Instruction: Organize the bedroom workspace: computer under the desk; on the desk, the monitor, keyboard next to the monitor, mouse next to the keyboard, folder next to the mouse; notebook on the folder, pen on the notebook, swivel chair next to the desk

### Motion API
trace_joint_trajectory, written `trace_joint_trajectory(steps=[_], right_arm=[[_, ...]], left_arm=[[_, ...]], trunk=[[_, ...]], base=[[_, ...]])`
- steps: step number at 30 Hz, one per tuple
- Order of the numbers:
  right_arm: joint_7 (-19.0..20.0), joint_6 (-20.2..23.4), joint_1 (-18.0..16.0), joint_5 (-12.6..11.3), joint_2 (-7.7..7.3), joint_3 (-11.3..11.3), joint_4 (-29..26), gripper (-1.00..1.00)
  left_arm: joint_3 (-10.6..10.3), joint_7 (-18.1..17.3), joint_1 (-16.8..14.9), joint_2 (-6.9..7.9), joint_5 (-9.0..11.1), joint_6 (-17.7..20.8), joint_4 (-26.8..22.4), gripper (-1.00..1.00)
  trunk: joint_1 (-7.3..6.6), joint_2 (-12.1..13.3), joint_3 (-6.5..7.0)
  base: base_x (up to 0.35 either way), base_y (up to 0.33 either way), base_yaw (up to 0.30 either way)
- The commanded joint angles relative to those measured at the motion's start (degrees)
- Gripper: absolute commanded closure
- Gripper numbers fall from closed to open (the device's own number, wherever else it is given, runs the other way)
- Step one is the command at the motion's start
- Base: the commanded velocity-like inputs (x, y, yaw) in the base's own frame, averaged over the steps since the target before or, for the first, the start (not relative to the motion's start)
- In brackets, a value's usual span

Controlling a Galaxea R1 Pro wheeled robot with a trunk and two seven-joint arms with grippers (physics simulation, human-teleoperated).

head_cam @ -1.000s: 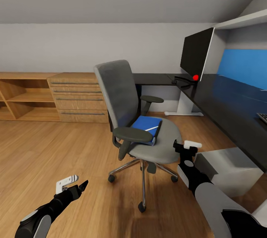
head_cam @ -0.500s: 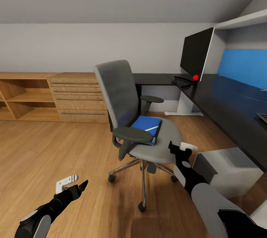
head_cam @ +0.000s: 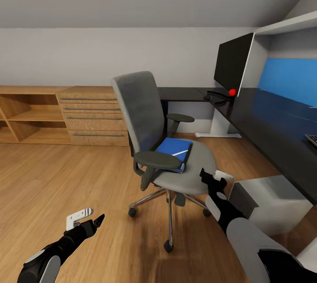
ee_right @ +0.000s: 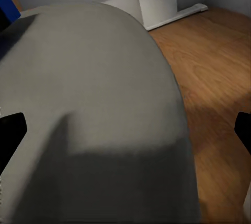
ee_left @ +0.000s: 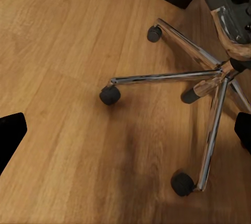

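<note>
One blue folder [head_cam: 175, 148] on swivel chair [head_cam: 187, 173] seat; drawers [head_cam: 94, 118] shut.

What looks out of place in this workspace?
The blue folder lies on the swivel chair seat, with a pen on it, not on the desk. Nothing looks spilled or damaged.

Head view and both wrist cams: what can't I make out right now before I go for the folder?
- Blue folder: its near edge sits behind the swivel chair's armrest in the head view.
- White strip on the folder: too small to name.
- Keyboard: cut off by the head view's right edge.
- Right claw: finger gap unclear in the head view; the right wrist view shows dark tips wide apart over the seat.
</note>
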Motion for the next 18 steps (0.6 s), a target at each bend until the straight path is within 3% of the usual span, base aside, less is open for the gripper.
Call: trace_joint_trajectory(steps=[1,7,13,18], right_arm=[[0.13,-0.28,-0.04,-0.53,0.10,-0.21,0.04,-1.00],[-0.02,-0.31,-0.03,-0.97,1.02,-0.20,-0.02,-1.00],[-0.12,-0.53,-0.03,-0.99,1.12,-0.22,-0.11,-1.00],[-0.14,-0.57,-0.03,-0.99,1.13,-0.21,-0.16,-1.00]], left_arm=[[0.09,-0.17,-0.03,0.02,0.18,0.37,-0.04,-1.00],[0.09,-0.16,-0.04,0.04,0.18,0.41,-0.09,-1.00],[1.80,-0.17,-0.04,-0.02,0.18,0.44,-0.13,-1.00],[2.01,-0.08,-0.02,-0.03,0.01,0.42,-0.13,-1.00]], trunk=[[-0.01,-0.02,-0.05],[-0.01,-0.02,-0.05],[-0.01,-0.02,-0.05],[-0.01,-0.02,-0.05]], base=[[0.000,0.000,0.000],[0.000,0.000,0.041],[0.000,0.000,0.241],[0.000,0.000,0.273]])
